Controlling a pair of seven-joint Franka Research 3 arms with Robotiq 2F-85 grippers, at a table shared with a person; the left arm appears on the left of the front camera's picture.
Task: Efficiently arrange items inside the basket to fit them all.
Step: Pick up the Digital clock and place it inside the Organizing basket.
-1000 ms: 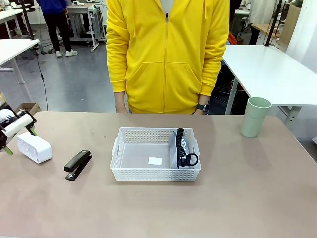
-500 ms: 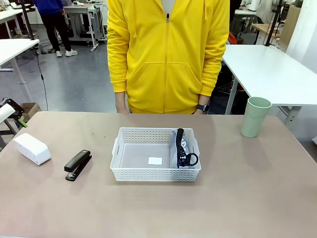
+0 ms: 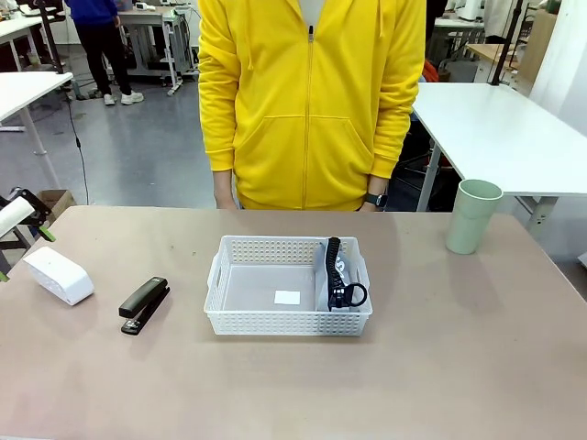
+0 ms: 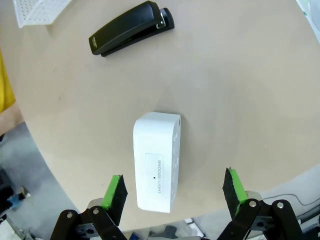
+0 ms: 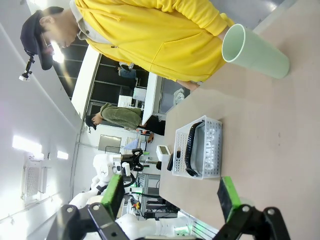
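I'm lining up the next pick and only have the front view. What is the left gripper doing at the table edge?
Observer: The left gripper is open with its jaws wide. The white box lies on the table ahead, in line with the gap between the fingers and touching neither.
Operator: Any marking on the box?
Observer: Its top face reads "SNOOZE LIGHT".
Operator: And the right gripper?
Observer: The right gripper is open too and holds nothing. It looks across the table toward the basket and the cup.
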